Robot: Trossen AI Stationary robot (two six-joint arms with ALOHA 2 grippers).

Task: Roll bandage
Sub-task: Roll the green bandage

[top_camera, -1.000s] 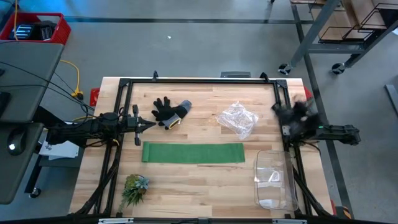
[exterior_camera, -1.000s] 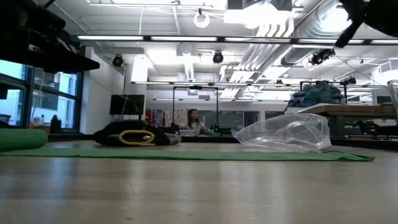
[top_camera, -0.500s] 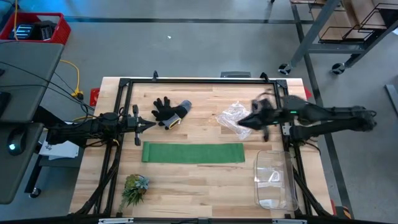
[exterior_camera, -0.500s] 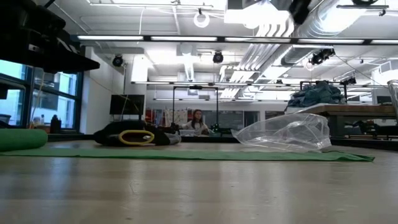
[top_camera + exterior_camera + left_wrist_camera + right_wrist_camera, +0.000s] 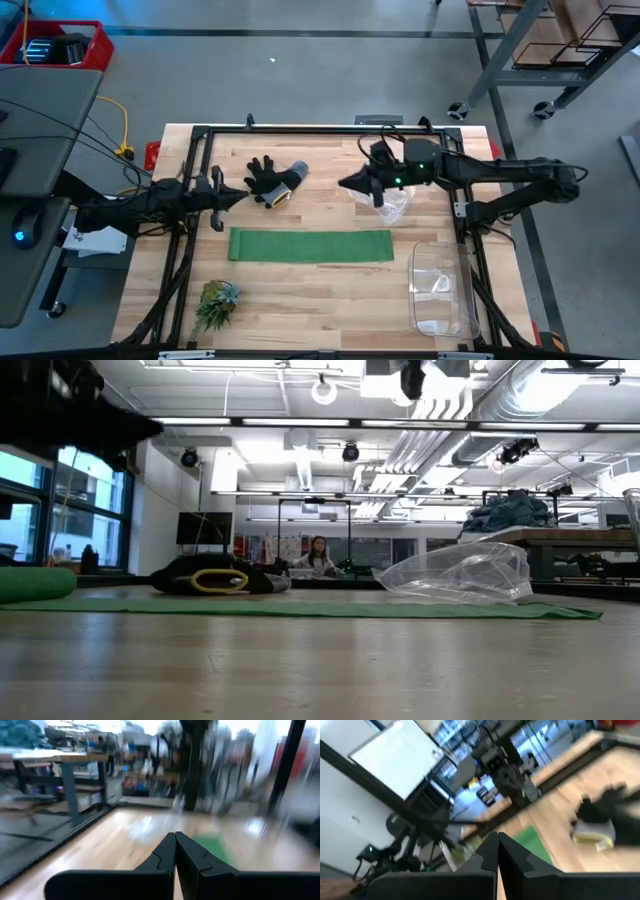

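Clear plastic container (image 5: 441,288) at lower right — nothing seen inside. Bandage (image 5: 311,246) lies flat mid-frame. Left gripper (image 5: 240,192) and right gripper (image 5: 345,184) — fingers pressed together.

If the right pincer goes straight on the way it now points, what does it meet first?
The right pincer points across the table toward the glove, so probably the glove comes first. Its height above the wood is unclear, so it may pass over.

Both hands (image 5: 238,192) (image 5: 345,184) closed, raised above table.
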